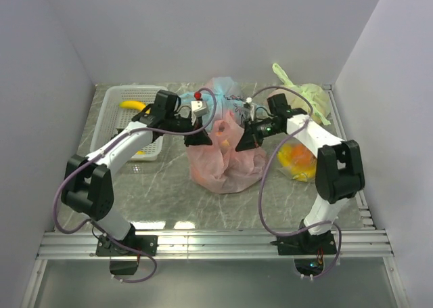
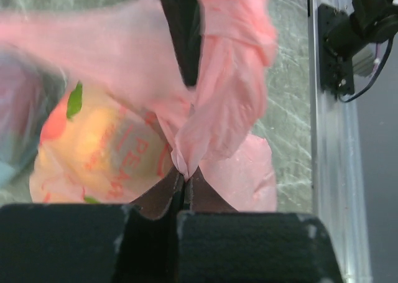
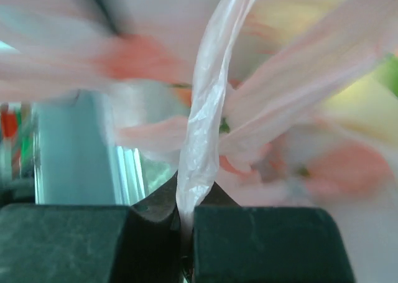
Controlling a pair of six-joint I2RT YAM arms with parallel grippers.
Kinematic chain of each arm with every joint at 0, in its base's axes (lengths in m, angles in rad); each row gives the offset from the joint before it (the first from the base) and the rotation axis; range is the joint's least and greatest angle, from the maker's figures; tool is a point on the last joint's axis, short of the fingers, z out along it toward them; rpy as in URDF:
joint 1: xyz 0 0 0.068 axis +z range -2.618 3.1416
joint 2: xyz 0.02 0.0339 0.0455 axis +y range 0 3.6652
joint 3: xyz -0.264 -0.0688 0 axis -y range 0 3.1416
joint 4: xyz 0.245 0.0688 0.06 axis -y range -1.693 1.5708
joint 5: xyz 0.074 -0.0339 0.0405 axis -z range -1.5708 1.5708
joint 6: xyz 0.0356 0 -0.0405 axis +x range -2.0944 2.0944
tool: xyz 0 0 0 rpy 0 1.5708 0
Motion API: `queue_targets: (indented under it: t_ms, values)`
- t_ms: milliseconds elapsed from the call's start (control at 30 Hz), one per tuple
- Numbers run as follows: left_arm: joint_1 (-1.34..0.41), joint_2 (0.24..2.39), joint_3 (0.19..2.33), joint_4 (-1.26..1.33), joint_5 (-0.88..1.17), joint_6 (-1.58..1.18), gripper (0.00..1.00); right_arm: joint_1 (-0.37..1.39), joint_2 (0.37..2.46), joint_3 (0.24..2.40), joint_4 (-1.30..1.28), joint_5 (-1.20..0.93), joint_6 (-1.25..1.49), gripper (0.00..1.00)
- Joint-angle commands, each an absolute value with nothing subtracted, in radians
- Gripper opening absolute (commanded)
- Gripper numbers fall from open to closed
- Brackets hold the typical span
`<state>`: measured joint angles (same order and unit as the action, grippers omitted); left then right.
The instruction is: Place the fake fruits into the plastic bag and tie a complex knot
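Note:
The pink plastic bag (image 1: 226,162) stands bulging at mid-table. Through its thin skin fake fruits (image 2: 93,137) show as orange and yellow shapes with a green leaf. My left gripper (image 1: 199,137) is shut on a pink handle (image 2: 214,96), pinched at the tips (image 2: 185,176). My right gripper (image 1: 242,142) faces it from the right. It is shut on a twisted pale pink handle strip (image 3: 208,109) that rises from its tips (image 3: 189,202). The knot is hidden: where the handles meet between the grippers is blurred.
A light blue bag (image 1: 226,98) sits behind the pink one and a pale green bag (image 1: 308,98) at the back right. A white basket (image 1: 115,128) on the left holds a yellow banana (image 1: 134,105). Orange and yellow fruit (image 1: 298,160) lie under my right arm.

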<state>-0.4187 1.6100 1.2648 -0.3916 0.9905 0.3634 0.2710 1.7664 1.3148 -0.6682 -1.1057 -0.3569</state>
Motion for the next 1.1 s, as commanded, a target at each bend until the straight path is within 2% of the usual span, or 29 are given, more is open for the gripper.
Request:
queue_targets:
  t_ms: [0,100,133,300,433,467,500,533,567,667,700,833,867,900,1067]
  values:
    - [-0.394,1.540,1.185,-0.275,1.003,0.204,0.00,0.238,1.608,1.206,-0.283,-0.825,0.095,0.00]
    - [-0.396,1.506,1.112,-0.204,0.927,0.095,0.01,0.253,1.583,1.195,-0.340,-0.718,0.279,0.00]
    - [-0.394,1.497,1.097,-0.195,0.905,0.056,0.01,0.262,1.582,1.200,-0.371,-0.618,0.334,0.00]
    - [-0.393,1.500,1.068,-0.199,0.838,0.026,0.00,0.356,1.604,1.290,-0.567,-0.408,0.411,0.00]
    - [-0.391,1.526,1.084,-0.193,0.828,0.006,0.00,0.373,1.637,1.342,-0.595,-0.380,0.419,0.00]
    - [-0.391,1.529,1.088,-0.189,0.833,0.008,0.00,0.373,1.658,1.370,-0.601,-0.446,0.411,0.03]
    - [-0.391,1.528,1.088,-0.184,0.839,-0.027,0.01,0.373,1.667,1.384,-0.612,-0.472,0.397,0.17]
    - [-0.391,1.529,1.089,-0.183,0.853,-0.028,0.01,0.370,1.670,1.391,-0.611,-0.501,0.371,0.22]
    - [-0.390,1.529,1.092,-0.186,0.856,-0.025,0.01,0.368,1.655,1.381,-0.598,-0.523,0.353,0.41]
    - [-0.390,1.522,1.095,-0.198,0.841,-0.017,0.01,0.364,1.611,1.350,-0.583,-0.436,0.333,0.68]
    - [-0.390,1.517,1.094,-0.198,0.836,-0.020,0.01,0.362,1.609,1.361,-0.627,-0.367,0.339,0.82]
    - [-0.388,1.490,1.082,-0.169,0.831,-0.050,0.01,0.388,1.618,1.469,-0.742,-0.200,0.411,0.86]
    - [-0.387,1.482,1.065,-0.154,0.837,-0.058,0.00,0.403,1.608,1.467,-0.738,-0.183,0.416,0.93]
    - [-0.387,1.476,1.057,-0.125,0.839,-0.067,0.01,0.406,1.602,1.465,-0.729,-0.181,0.425,0.95]
    - [-0.387,1.454,1.029,-0.071,0.848,-0.147,0.01,0.460,1.600,1.447,-0.736,-0.074,0.546,0.96]
